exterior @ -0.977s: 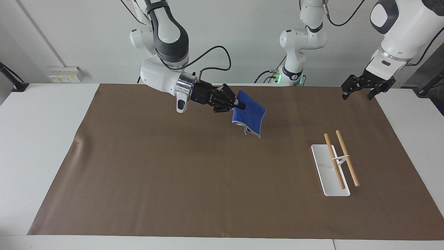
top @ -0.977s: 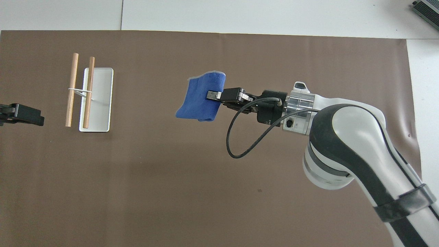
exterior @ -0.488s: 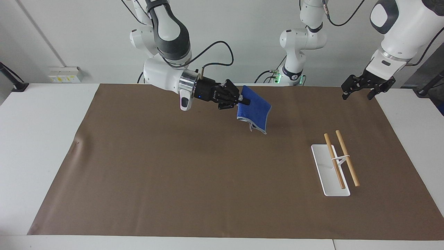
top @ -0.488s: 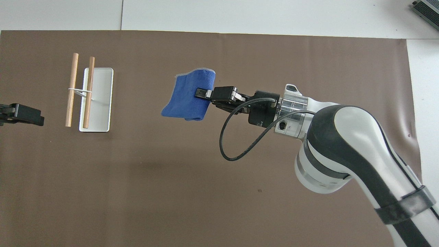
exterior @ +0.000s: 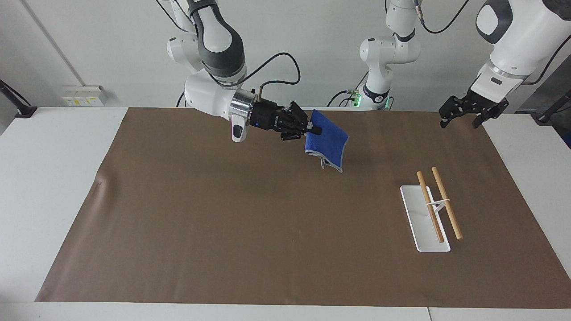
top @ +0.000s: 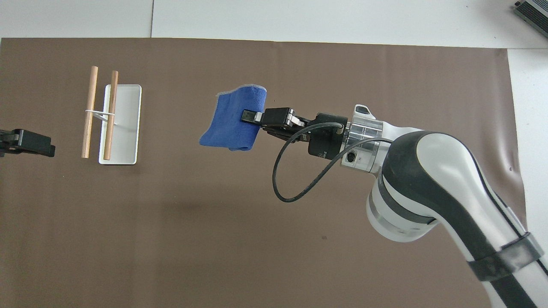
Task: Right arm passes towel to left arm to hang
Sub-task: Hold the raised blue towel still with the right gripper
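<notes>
In the facing view, the white jointed right arm [exterior: 209, 96] with its shiny silver wrist ring reaches out level over the brown paper mat [exterior: 223, 214] that covers the white table [exterior: 53, 178]. Its black right gripper [exterior: 316, 129] has its fingertips pressed together on one edge of the small bright-blue towel with light-grey edging [exterior: 328, 141], which hangs in the air, folded and drooping, clear of the mat, over the middle of the mat. The white left arm [exterior: 513, 49] with a dark rounded-square patch on its bulky joint waits at its own end of the table; its black left gripper [exterior: 461, 119] hangs above that end of the mat with the fingers spread apart and nothing between them. A small rack of two pale wooden rods on a white rectangular base [exterior: 432, 213] stands on the mat toward the left arm's end, about as far from the robots as the towel and well apart from it.

In the overhead view, the right arm [top: 432, 188] comes in from the lower corner, and the right gripper [top: 250, 116] is clamped on the towel [top: 231, 122], which sits over the middle of the mat [top: 257, 239]. The rack [top: 112, 117] lies toward the left arm's end, its two rods side by side above the white base. Only the tip of the left gripper [top: 25, 143] shows at the picture's edge, beside the rack and apart from it.
</notes>
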`<action>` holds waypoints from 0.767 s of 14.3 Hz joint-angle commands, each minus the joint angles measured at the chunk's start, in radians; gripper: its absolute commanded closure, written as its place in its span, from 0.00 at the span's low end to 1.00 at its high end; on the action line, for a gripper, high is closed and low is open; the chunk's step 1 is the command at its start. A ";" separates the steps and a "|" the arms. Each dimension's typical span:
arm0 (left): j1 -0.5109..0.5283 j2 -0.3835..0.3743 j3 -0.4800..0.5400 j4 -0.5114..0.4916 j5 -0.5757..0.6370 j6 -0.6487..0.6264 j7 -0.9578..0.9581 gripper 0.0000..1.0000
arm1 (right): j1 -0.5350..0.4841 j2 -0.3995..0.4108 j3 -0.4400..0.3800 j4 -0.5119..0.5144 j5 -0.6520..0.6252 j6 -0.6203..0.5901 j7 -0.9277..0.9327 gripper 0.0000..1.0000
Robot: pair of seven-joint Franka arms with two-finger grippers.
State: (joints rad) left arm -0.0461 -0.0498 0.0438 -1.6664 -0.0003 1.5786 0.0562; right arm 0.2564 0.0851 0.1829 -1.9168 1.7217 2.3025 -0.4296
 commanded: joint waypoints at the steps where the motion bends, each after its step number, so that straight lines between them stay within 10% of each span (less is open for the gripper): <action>1: -0.001 -0.016 0.002 -0.010 0.014 -0.003 0.007 0.00 | -0.002 0.010 0.004 0.012 0.032 0.006 -0.041 1.00; 11: -0.001 -0.015 0.002 -0.010 0.014 -0.003 0.007 0.00 | -0.003 0.012 0.006 0.019 0.035 0.008 -0.041 1.00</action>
State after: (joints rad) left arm -0.0461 -0.0499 0.0438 -1.6664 -0.0003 1.5786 0.0562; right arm 0.2564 0.0851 0.1829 -1.9143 1.7218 2.3025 -0.4297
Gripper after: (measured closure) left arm 0.000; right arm 0.956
